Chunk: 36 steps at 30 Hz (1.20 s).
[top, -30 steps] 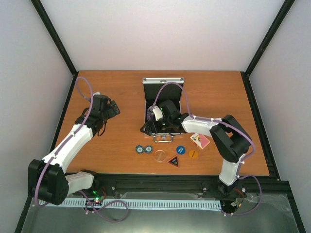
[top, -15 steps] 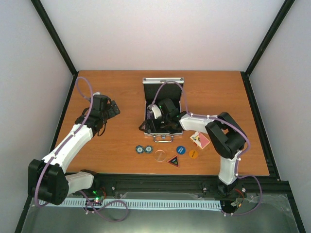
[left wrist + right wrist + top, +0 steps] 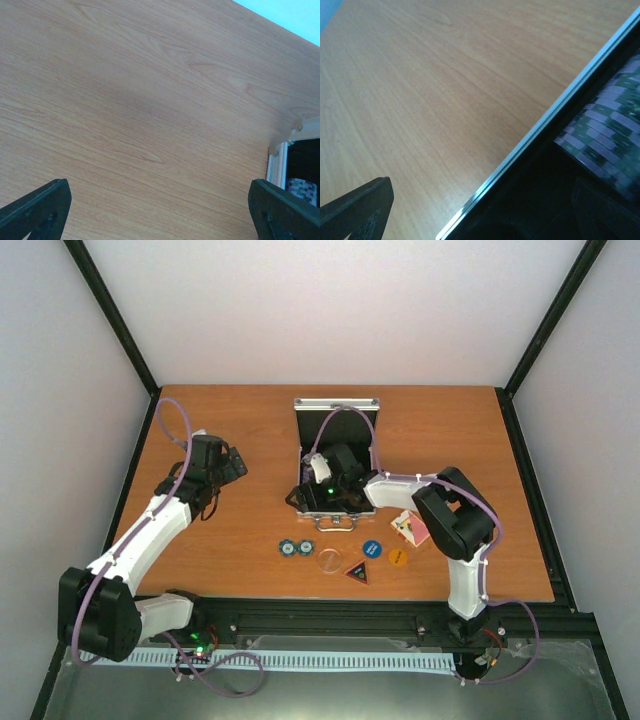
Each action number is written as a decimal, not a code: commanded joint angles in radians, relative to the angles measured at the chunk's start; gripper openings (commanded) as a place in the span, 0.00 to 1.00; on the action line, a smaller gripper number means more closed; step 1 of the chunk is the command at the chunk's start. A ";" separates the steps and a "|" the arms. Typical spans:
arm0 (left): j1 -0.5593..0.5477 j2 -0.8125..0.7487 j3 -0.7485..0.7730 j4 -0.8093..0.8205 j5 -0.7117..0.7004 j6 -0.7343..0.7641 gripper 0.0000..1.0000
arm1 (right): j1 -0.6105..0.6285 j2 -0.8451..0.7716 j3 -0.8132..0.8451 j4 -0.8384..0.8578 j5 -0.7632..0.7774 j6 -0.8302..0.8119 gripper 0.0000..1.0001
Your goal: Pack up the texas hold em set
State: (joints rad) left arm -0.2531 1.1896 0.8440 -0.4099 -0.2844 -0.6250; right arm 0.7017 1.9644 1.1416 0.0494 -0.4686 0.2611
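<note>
Top external shows the small silver aluminium case [image 3: 337, 405] open mid-table, right gripper [image 3: 308, 496] spread over it, left gripper [image 3: 232, 462] spread well aside; best lift straight clear before fetching the round poker chips [image 3: 295, 548].

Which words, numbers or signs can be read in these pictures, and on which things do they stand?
No text can be read in any view.
Blue round button: any print is too small to read.
Orange round button: too small to read.
Triangular button: too small to read.
Poker chips: edge pattern only, blurred.
Card deck: red back, nothing legible.
</note>
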 commanded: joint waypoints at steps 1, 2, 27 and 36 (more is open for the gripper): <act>0.005 0.008 0.001 0.019 -0.003 -0.004 1.00 | -0.007 -0.002 -0.029 0.110 0.116 -0.022 1.00; 0.005 0.009 -0.001 0.020 -0.004 -0.004 1.00 | -0.006 -0.010 -0.047 0.135 0.142 -0.023 1.00; 0.005 0.073 0.031 0.043 0.012 -0.005 1.00 | 0.041 -0.110 -0.122 0.027 0.097 -0.083 1.00; 0.005 0.058 0.011 0.043 0.016 -0.011 1.00 | 0.064 -0.048 -0.090 -0.099 0.049 -0.123 1.00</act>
State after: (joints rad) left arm -0.2531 1.2591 0.8387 -0.3889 -0.2752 -0.6250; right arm 0.7551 1.8843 1.0397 0.0460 -0.3676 0.1528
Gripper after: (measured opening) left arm 0.998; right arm 0.999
